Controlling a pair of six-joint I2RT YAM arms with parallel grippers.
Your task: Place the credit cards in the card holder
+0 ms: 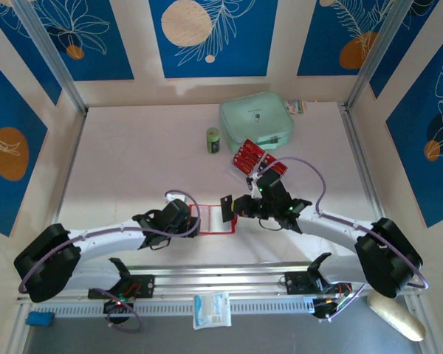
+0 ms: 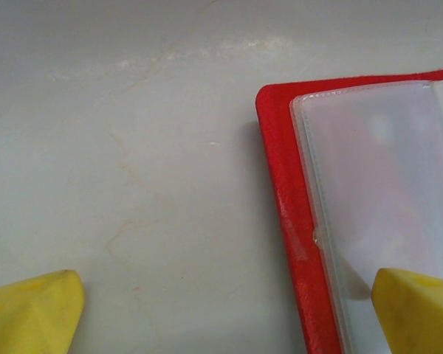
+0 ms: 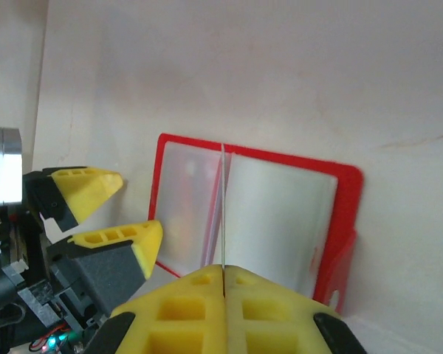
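Since the right gripper (image 3: pixel 223 274) has its fingers pressed together on one credit card (image 1: pixel 227 207), held edge-on over the open card holder (image 3: pixel 280 214), treat that card as stiff, light and slick. It's thin plastic and will likely pivot in the pinch if a corner catches.

The holder lies flat on the tabletop (image 1: pixel 133 162) between the two arms, pale pockets up. It looks soft and light, so expect it to slide, or the pocket film to buckle, under a push.

Your left gripper (image 2: pixel 227 306) is spread wide. One finger (image 2: pixel 417 310) is over the clear pocket near the red edge and the other is over bare tabletop. Can't tell if it's actually pressing down.

The other red cards (image 1: pixel 247 156) sit stacked just beside the mint-green zip pouch (image 1: pixel 256 122), apart from the holder. Take those by an edge, one at a time, since the stack will probably shear.
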